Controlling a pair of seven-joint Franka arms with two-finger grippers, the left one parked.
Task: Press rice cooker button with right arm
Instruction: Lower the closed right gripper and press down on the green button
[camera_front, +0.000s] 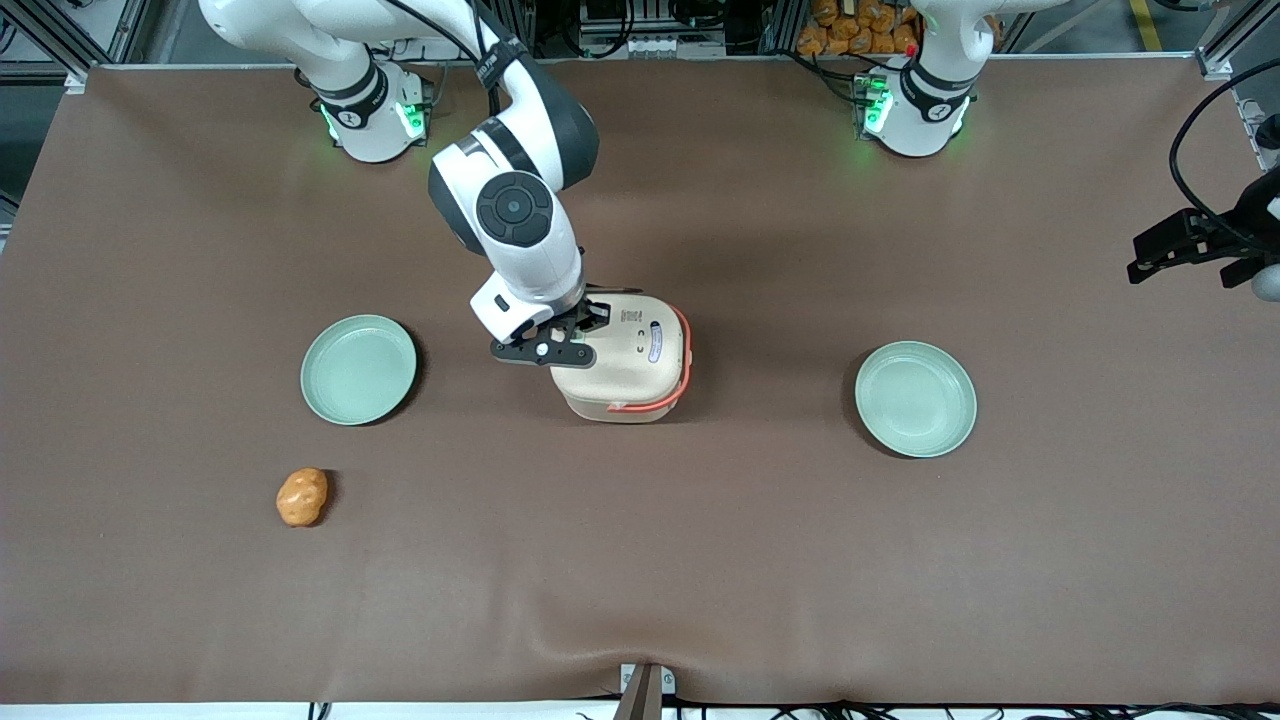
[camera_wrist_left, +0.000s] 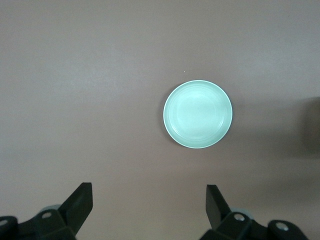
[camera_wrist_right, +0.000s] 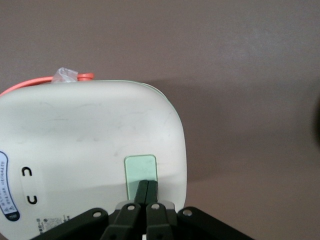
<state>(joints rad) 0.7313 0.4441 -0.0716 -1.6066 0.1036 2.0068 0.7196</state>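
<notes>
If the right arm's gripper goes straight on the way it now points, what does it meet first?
Most likely the button: the gripper, fingers shut, points down at this pale green pad on the rice cooker lid. Whether it already touches is unclear.

Pale green button under the closed hand

The button (camera_wrist_right: 140, 172), a small pale green rounded rectangle, sits flush in the cream lid near its edge. The right arm (camera_front: 515, 215), white with a dark grey elbow, bends down over the cooker; its black hand (camera_wrist_right: 146, 191), fingers pressed together, rests its tips on the button.
</notes>
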